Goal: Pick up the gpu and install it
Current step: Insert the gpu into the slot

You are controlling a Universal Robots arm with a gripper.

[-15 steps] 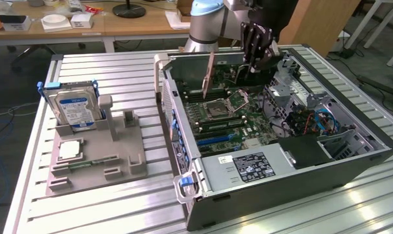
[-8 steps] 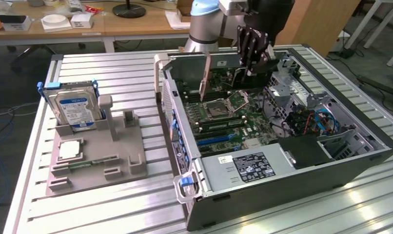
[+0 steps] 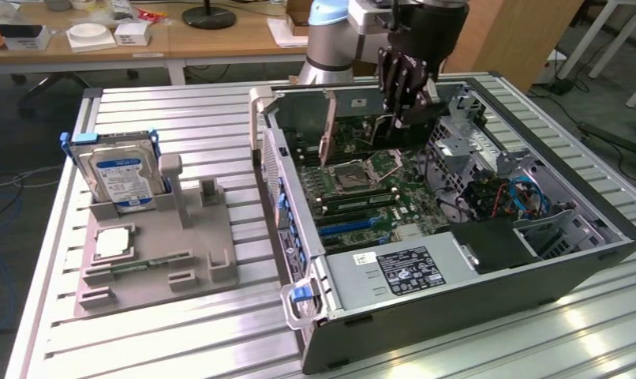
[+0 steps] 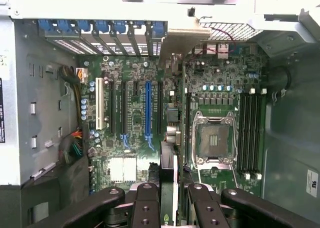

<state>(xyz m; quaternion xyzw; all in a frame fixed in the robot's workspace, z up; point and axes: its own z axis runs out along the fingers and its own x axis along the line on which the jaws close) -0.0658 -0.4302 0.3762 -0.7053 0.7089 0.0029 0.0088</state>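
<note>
One gpu (image 4: pixel 167 173) in jaws, one hard drive (image 3: pixel 123 178)

My arm (image 3: pixel 334 35) stands at the far side in the exterior view, and my wrist (image 3: pixel 428 24) hangs over the work with my gripper (image 3: pixel 408 117) pointing straight down. My jaws are drawn in narrow, clamped on the gpu (image 4: pixel 169 168), held edge-on between my black fingers (image 4: pixel 145 208). The inner fingers run near parallel; the outer links splay to either side
</note>
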